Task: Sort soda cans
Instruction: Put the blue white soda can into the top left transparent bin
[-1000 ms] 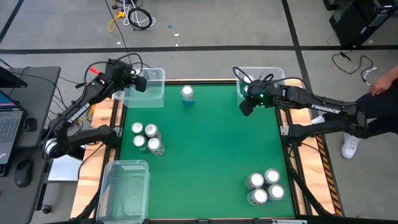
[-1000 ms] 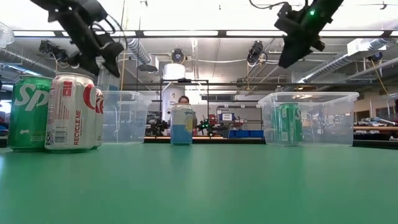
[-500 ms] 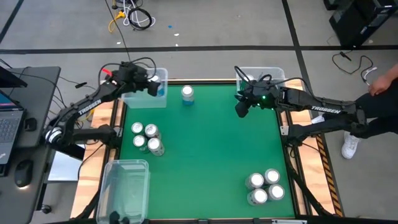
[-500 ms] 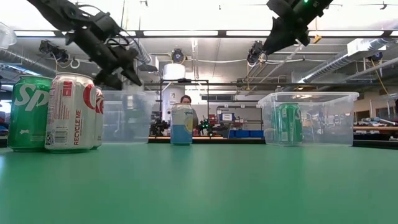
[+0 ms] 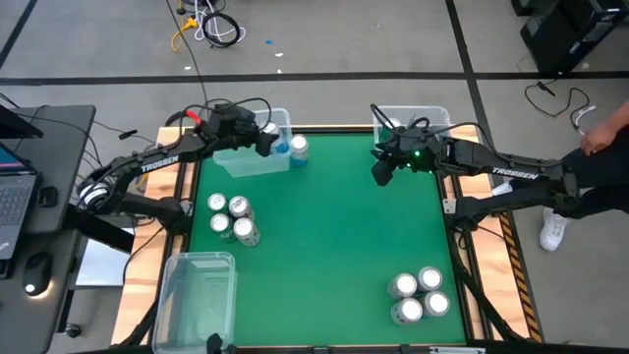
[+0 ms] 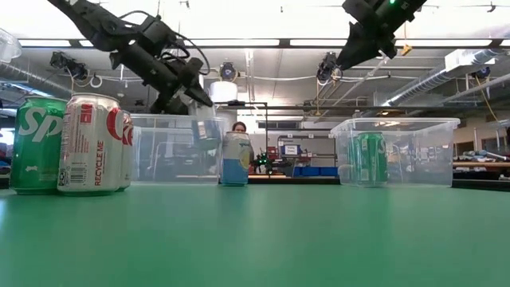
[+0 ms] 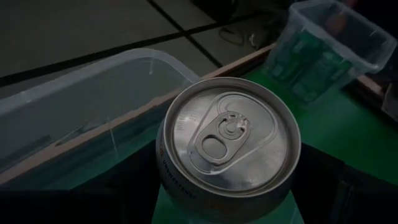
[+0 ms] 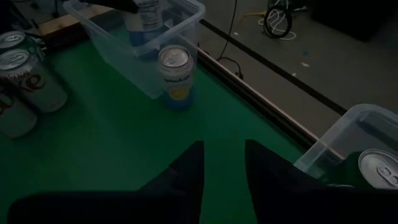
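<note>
My left gripper [image 5: 273, 146] is shut on a soda can [image 7: 227, 143] with a silver top and white and blue sides, at the far left clear bin [image 5: 236, 165]. Another such can [image 5: 298, 147] stands on the table right beside that bin's right wall. My right gripper [image 8: 222, 155] hovers open, with nothing between its fingers, above the table near the far right bin [image 5: 437, 116]. That bin holds a green can [image 6: 370, 158]. Several cans [image 5: 231, 218] stand grouped at the left and several [image 5: 418, 293] at the near right. My left gripper pinches the can by its sides [image 7: 166, 177], one dark finger [image 7: 124, 196] on either side below the top rim. The fingers come slanting down from the table's left. The can is tilted, its top leaning left. Whether it touches the bin I cannot tell.
A third clear bin [image 5: 197, 295] sits at the near left corner. In the low view a green can [image 6: 36, 143] and a silver one [image 6: 96, 143] stand close to the camera. A person's arm [image 5: 601, 138] shows beyond the table's right edge.
My left gripper has carried its can toward the table's right edge along the far side, sinking a little and tipping up toward level. The far left bin has slid right with it, up to the standing can. My right gripper has tipped up a little.
</note>
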### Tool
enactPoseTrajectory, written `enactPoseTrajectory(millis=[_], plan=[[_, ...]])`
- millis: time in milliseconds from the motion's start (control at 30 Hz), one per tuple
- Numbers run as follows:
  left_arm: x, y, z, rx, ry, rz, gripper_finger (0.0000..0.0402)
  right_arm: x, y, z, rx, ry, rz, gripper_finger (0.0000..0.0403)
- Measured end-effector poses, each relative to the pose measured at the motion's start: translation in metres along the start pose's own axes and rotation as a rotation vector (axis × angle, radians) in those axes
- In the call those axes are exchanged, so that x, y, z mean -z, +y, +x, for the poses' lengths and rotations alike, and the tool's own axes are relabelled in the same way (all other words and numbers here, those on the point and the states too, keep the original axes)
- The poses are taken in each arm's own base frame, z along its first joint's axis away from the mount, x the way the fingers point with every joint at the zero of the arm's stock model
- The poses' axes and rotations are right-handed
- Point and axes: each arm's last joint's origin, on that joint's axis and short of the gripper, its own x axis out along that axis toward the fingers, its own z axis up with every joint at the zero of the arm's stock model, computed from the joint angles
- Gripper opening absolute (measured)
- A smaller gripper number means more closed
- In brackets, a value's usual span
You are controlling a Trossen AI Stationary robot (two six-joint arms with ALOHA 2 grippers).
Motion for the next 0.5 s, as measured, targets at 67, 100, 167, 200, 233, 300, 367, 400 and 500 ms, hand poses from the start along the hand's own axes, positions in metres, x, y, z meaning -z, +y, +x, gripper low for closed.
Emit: enactPoseTrajectory(millis=[67,100,167,200,233,300,367,400,500], plan=[[-0.006,-0.002,-0.003,-0.008,0.005,0.023,0.0289,0.0,0.0,0.0,0.0,0.0,0.0,0.0103],[-0.01,-0.002,-0.007,-0.028,0.0,0.037,0.0289,0.0,0.0,0.0,0.0,0.0,-0.002,0.0103],[-0.02,-0.002,-0.016,-0.091,-0.009,0.079,0.0289,0.0,0.0,0.0,0.0,0.0,-0.007,0.0103],[-0.025,-0.001,-0.021,-0.136,-0.01,0.098,0.0289,0.0,0.0,0.0,0.0,0.0,-0.007,0.0103],[-0.028,0.0,-0.026,-0.183,-0.01,0.118,0.0289,0.0,0.0,0.0,0.0,0.0,-0.007,0.0103],[-0.029,0.004,-0.031,-0.274,0.006,0.147,0.0289,0.0,0.0,0.0,0.0,0.0,-0.008,0.0103],[-0.027,0.009,-0.033,-0.331,0.04,0.155,0.0289,0.0,0.0,0.0,0.0,0.0,-0.008,0.0103],[-0.025,0.011,-0.033,-0.34,0.058,0.152,0.0289,0.0,0.0,0.0,0.0,0.0,-0.008,0.0103],[-0.017,0.015,-0.027,-0.318,0.048,0.141,0.0289,0.0,0.0,0.001,0.0,0.0,-0.008,0.0103]])
